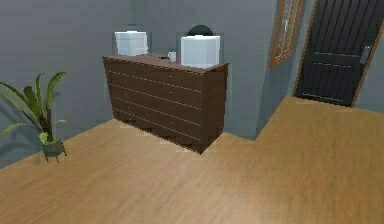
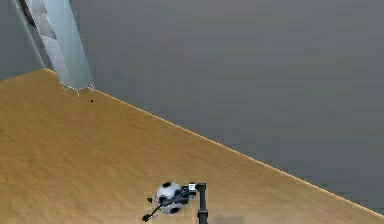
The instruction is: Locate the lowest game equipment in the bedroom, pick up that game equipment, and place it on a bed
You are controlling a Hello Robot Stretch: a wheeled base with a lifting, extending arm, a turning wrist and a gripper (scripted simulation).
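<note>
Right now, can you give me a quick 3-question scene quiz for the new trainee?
1. True or false: the potted plant stands on top of the dresser.
2. How many white boxes sit on the dresser? A) one B) two C) four
3. Fill in: by the jaws at the end of the arm is a black-and-white ____.

Key: 1 false, it stands on the floor; 2 B; 3 ball.
</note>
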